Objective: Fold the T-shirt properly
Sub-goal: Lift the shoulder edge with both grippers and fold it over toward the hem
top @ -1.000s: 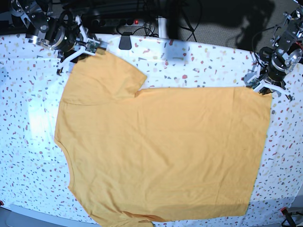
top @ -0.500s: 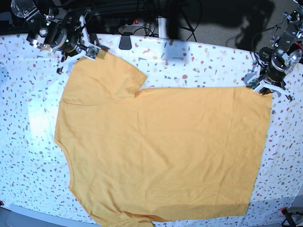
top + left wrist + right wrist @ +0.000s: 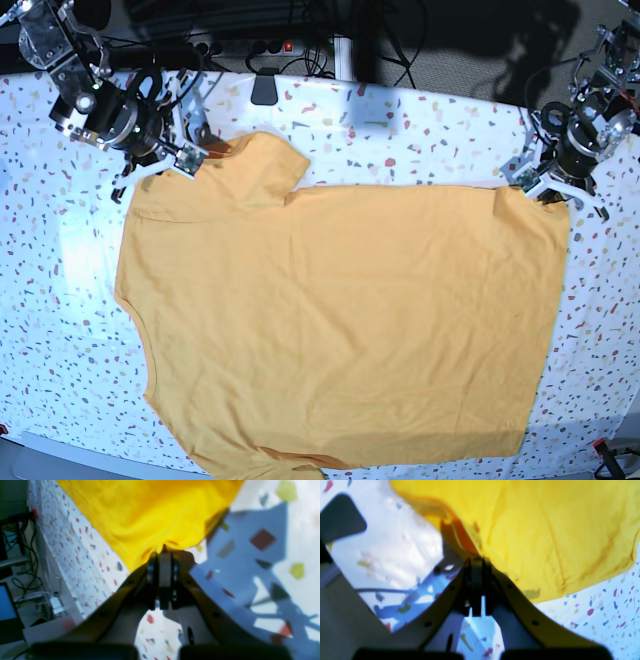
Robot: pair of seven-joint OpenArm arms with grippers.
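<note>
- The T-shirt lies spread flat on the worktop, which is covered by a white cloth with coloured specks; the shirt fills most of the middle and reaches almost to the near edge.
- Its neck opening faces the worktop's left edge in the base view, and its hem runs along the right side.
- One short sleeve points toward the far edge; the other sits at the near edge, partly cut off by the frame.
- The right gripper is near the far left corner of the worktop, clenched on the T-shirt at the shoulder edge beside the far sleeve; its wrist view shows the fabric bunched and pulled up at the closed tips.
- The left gripper is near the far right corner, clenched on the hem corner of the T-shirt; its wrist view shows yellow fabric puckered into the pressed-together tips.
- A dark flat object lies at the far edge, apart from the shirt.
</note>
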